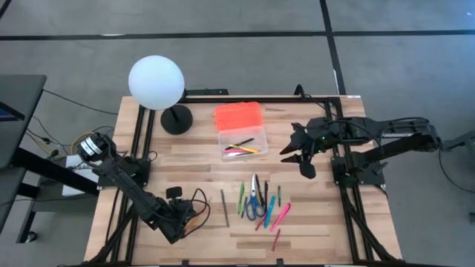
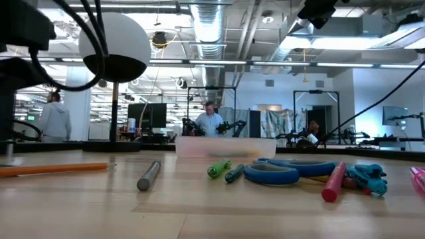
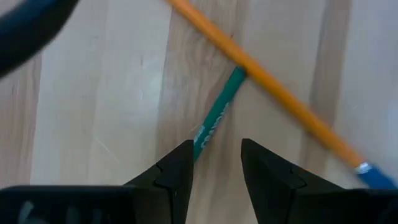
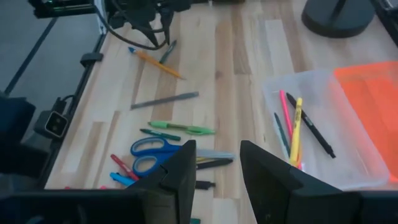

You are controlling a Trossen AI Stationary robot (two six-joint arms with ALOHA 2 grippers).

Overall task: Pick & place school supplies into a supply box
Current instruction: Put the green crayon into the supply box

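Left gripper [image 3: 214, 165] empty, fingers parted, low over crossed green pencil [image 3: 217, 115] and orange pencil [image 3: 273, 93], both cut off. Right gripper [image 4: 217, 165] parted, empty, near supply box [image 1: 241, 141]; contents blur, four visible. One scissors [image 1: 254, 204].

The clear supply box [image 1: 239, 144] sits open near the middle of the table, its orange ribbed lid [image 1: 238, 116] lying just behind it, touching. Inside lie a yellow pen [image 4: 295, 129], a pink one [image 4: 285, 111] and a black one [image 4: 311, 127]. In front of the box, blue-handled scissors [image 1: 254, 202] lie flat among loose green, pink, red and blue pens. A grey pencil [image 1: 224, 206] lies apart to their left. Farther left, an orange pencil [image 3: 267, 84] crosses over a green one [image 3: 217, 115].
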